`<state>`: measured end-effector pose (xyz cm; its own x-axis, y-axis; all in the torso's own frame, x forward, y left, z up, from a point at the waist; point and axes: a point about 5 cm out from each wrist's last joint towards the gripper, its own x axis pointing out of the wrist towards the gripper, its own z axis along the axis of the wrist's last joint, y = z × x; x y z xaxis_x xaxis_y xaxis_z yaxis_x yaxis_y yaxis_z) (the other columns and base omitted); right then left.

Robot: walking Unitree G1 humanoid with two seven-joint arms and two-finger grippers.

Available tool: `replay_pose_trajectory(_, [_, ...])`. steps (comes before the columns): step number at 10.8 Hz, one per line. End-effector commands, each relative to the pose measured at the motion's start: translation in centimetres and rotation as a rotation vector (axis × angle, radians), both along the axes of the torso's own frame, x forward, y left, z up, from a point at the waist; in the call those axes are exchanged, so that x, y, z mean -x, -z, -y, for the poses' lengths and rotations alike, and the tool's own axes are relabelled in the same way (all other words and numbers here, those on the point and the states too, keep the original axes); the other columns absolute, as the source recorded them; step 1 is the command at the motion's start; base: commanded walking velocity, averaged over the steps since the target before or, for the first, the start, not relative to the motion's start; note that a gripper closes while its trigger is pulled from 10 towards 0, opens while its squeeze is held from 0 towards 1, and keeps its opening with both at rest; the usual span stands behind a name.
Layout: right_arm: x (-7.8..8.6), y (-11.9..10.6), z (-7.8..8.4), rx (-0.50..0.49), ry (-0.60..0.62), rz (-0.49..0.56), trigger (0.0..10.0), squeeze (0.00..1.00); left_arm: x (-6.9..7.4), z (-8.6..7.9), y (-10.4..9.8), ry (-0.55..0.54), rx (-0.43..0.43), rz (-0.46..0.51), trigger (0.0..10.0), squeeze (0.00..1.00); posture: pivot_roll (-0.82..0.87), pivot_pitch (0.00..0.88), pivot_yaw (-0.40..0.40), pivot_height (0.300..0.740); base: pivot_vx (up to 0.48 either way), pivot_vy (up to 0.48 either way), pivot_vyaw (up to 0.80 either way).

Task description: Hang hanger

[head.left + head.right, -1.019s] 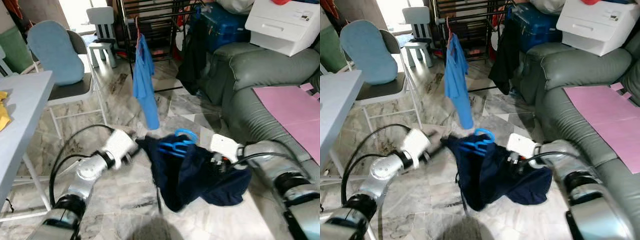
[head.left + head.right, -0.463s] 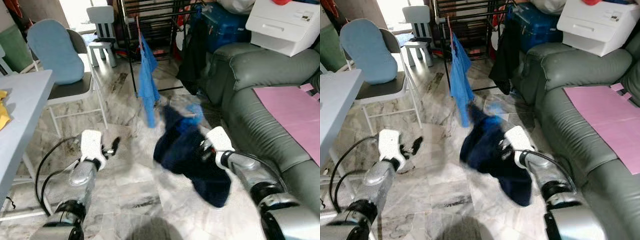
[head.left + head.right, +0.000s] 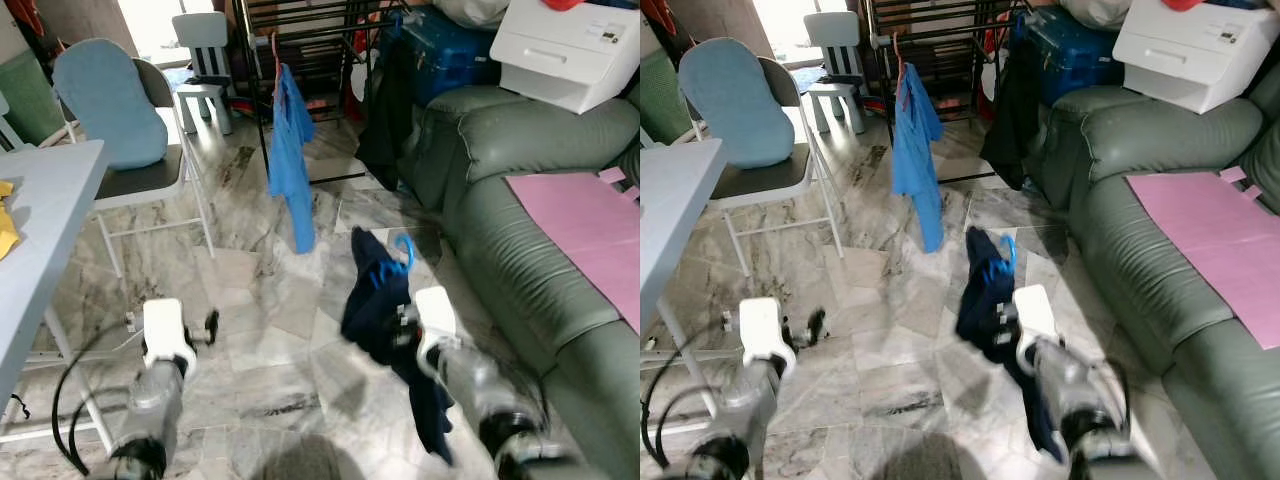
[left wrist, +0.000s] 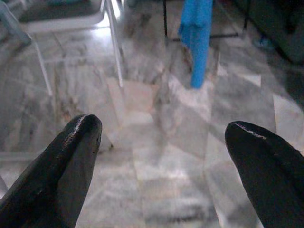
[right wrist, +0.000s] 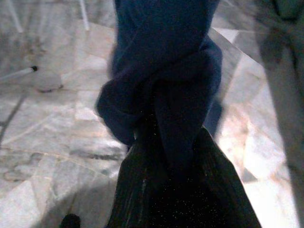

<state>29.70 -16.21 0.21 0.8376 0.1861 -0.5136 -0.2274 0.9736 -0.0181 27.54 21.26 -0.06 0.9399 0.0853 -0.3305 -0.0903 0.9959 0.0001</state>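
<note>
Chair (image 3: pixel 120 130) left, rack (image 3: pixel 300 30) behind, sofa (image 3: pixel 540 220) right.

A lived-in room of a home, used partly for drying and storing laundry. The floor (image 3: pixel 270 330) is polished marble tile. A grey-green leather sofa (image 3: pixel 520 230) with a pink sheet (image 3: pixel 585 225) laid on it stands along the right. A black drying rack (image 3: pixel 300 40) at the back carries a blue shirt (image 3: pixel 290 160) and a dark garment (image 3: pixel 385 110). On the left stand a folding chair (image 3: pixel 140 170) with a blue cushion (image 3: pixel 105 100) and a grey table (image 3: pixel 40 230); a small white child's chair (image 3: pixel 205 60) stands behind. A white box (image 3: pixel 570 50) and a blue crate (image 3: pixel 445 50) are stacked behind the sofa.
</note>
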Motion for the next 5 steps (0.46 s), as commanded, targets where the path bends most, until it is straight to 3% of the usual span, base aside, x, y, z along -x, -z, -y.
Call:
replay_pose_trajectory(1, [0.0, -0.2, 0.2, 0.039, 0.015, 0.046, 0.0, 0.0, 1.2, 0.0, 1.3, -0.004, -0.012, -0.069, 10.0, 1.0, -0.1, 0.0, 0.051, 0.74, 0.0, 0.0, 0.0])
replay_pose_trajectory(2, [1.3, 1.1, 1.8, 0.112, 0.037, 0.007, 0.0, 0.0, 3.3, 0.8, 3.5, 0.015, -0.057, -0.197, 10.0, 1.0, -0.11, 0.0, 0.048, 0.74, 0.0, 0.0, 0.0])
replay_pose_trajectory(3, [1.5, 1.3, 2.4, 0.086, 0.085, -0.02, 0.0, 0.0, 3.6, 1.3, 3.9, 0.05, -0.053, -0.227, 10.0, 0.63, -0.11, 0.0, 0.048, 0.74, 0.0, 0.0, 0.0])
replay_pose_trajectory(4, [1.9, 1.8, 2.7, 0.062, 0.143, -0.051, 0.0, 0.0, 4.0, 2.5, 4.4, 0.126, -0.034, -0.259, 10.0, 0.0, -0.12, 0.0, 0.058, 0.74, 0.0, 0.0, 0.0])
replay_pose_trajectory(5, [2.2, 2.2, 2.6, 0.07, 0.144, -0.065, 0.0, 0.0, 4.2, 2.7, 4.7, 0.132, -0.038, -0.279, 10.0, 0.0, -0.13, 0.0, 0.064, 0.74, 0.0, 0.0, 0.0])
